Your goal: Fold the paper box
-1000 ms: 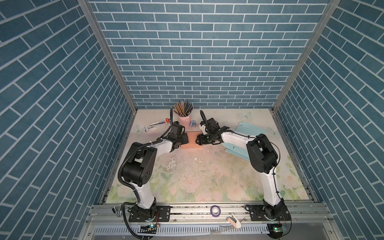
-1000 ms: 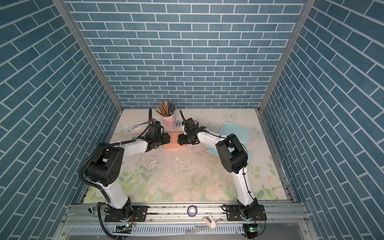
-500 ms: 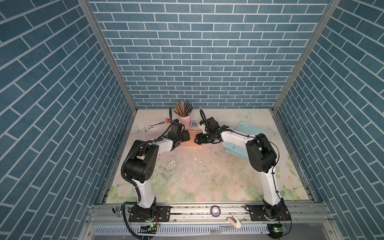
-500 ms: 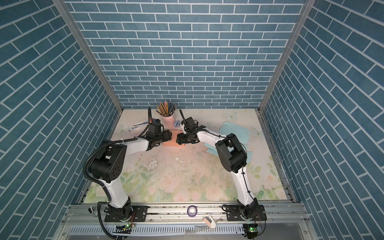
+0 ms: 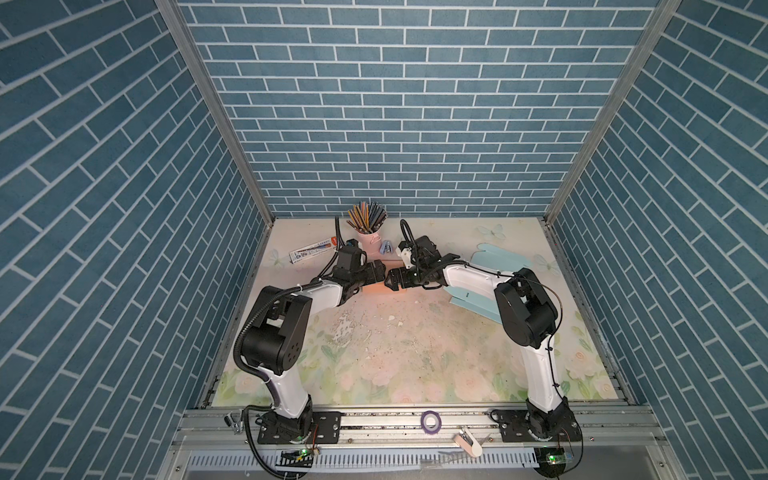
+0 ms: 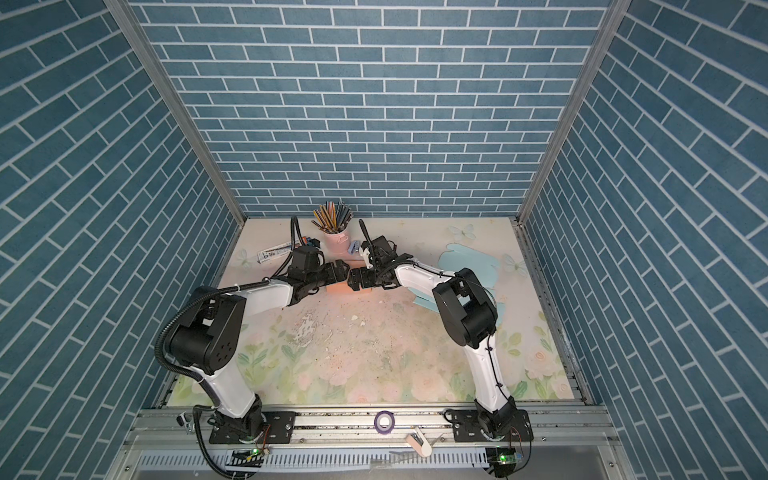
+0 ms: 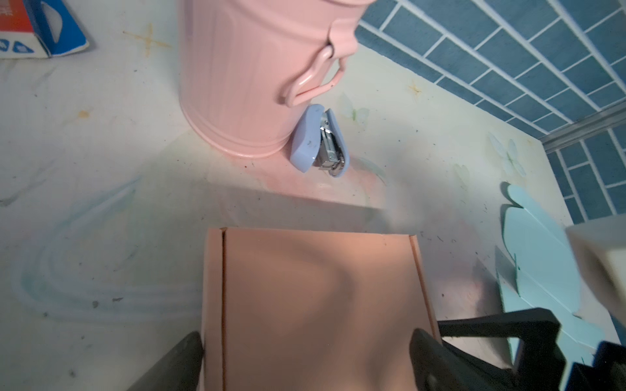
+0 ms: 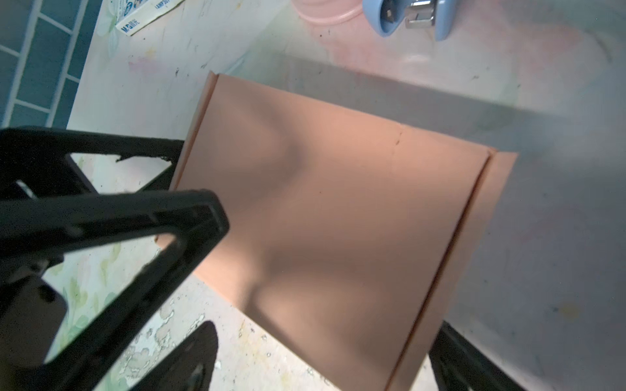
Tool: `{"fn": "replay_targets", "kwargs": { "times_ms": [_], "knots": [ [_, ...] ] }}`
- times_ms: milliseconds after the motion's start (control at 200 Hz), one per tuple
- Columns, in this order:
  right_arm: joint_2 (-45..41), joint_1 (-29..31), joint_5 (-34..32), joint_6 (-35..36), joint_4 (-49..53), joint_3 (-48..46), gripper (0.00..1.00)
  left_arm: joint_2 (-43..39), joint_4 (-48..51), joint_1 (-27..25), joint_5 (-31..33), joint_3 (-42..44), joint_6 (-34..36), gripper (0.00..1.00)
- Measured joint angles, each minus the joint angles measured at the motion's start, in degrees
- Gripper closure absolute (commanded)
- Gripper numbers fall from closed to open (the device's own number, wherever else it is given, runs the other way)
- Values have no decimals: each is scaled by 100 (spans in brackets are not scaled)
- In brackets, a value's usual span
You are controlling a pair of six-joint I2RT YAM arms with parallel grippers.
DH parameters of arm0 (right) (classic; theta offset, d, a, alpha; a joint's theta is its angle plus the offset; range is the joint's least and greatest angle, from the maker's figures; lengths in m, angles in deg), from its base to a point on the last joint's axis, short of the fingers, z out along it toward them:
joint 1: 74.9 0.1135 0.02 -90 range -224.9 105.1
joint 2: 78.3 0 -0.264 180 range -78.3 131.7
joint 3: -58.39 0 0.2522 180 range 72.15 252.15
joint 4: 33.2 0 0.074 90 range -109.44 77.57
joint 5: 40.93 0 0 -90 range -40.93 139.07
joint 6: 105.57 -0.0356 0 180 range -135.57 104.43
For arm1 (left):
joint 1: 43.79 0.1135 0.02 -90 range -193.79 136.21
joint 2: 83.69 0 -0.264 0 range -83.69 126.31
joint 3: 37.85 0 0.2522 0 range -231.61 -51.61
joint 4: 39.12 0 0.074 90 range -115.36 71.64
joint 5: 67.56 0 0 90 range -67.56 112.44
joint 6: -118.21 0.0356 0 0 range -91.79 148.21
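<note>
Since a second ago the two end effectors have opened wider over the box, and their tips now almost meet.

At the far left of the flower-printed table (image 5: 395, 353) lies one long white, blue and red carton (image 5: 312, 251). The left end effector (image 5: 376, 273) hangs low over the box with its jaws spread wide. In the left wrist view one finger (image 7: 183, 359) shows at each side edge of the box; whether they press on it cannot be told.

One ribbed pink metal pail (image 7: 244, 84), full of coloured pencils, stands at the far middle. One pale blue stapler (image 7: 318, 142) lies against its base.

The one salmon-pink paper box (image 7: 318, 304) sits closed and flat on the table, just nearer than the pail, between the two arms.

The right end effector (image 5: 392, 284) is also spread wide, its fingers (image 8: 193, 355) astride a box corner.

Pale blue flat cut paper (image 5: 498, 259) lies at the far right, partly under the right arm; how many sheets cannot be told.
</note>
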Motion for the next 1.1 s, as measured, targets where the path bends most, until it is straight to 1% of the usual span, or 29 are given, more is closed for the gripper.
{"fn": "replay_targets", "kwargs": {
  "times_ms": [255, 335, 510, 735, 830, 930, 1100],
  "knots": [
    [-820, 37, 26, 0, -249, -772, 2, -715, 129, 90, -131, 426, 129, 1],
    [-1086, 37, 15, -2, -337, -1005, 2, -960, 221, 142, -131, 629, 175, 2],
    [-1985, 37, -46, -70, -608, -2074, 3, -1733, 468, 166, -155, 1211, 304, 3],
    [-2968, 37, -245, -118, -651, -3182, 3, -2798, 914, 87, -417, 2020, 461, 4],
    [-3279, 37, -481, -111, -426, -3405, 2, -3381, 1182, -190, -452, 2376, 476, 4],
    [-3475, 35, -992, -44, -26, -3421, 2, -4041, 1421, -678, -450, 2691, 452, 4],
    [-3410, -59, -1908, 243, 772, -3152, 2, -4916, 1714, -1508, -297, 3038, 269, 5]
  ]
}}
